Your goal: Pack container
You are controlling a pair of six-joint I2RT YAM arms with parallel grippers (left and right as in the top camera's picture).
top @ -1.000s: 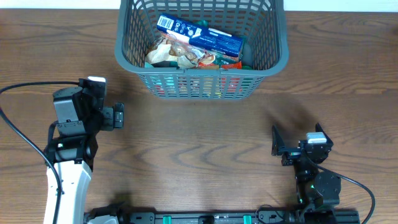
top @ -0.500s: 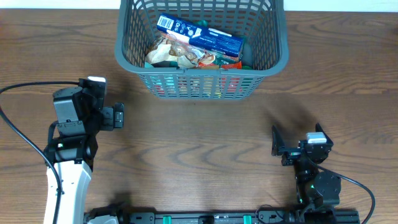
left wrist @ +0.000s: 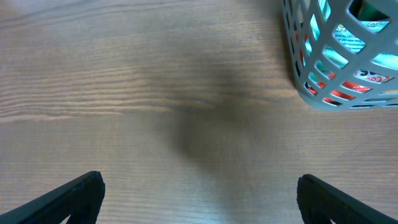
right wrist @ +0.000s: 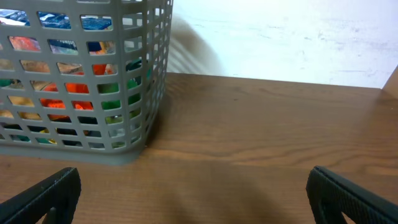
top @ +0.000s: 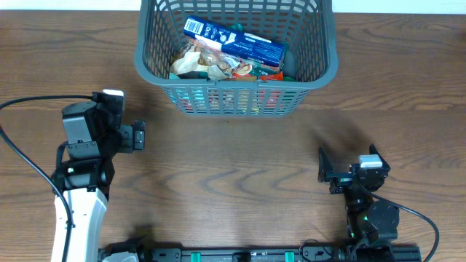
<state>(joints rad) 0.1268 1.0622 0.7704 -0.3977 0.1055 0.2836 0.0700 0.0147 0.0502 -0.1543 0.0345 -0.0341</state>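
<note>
Stillness around the filled container (top: 237,78), both arms idling

At twelve o'clock on the wooden table (top: 233,182) the container is sitting with a heap of food packets inside it, a blue packet (top: 233,41) lying across the top. The left gripper (top: 140,136) is hovering at nine o'clock, well apart from the container, its jaws standing spread wide and gripping nothing; its wrist view is showing only bare wood between the fingers. The right gripper (top: 322,166) is sitting at five o'clock, jaws likewise spread wide and empty, facing the container's lattice wall. Nothing is differing from a second earlier: container, packets and both arms are staying exactly where they were
</note>
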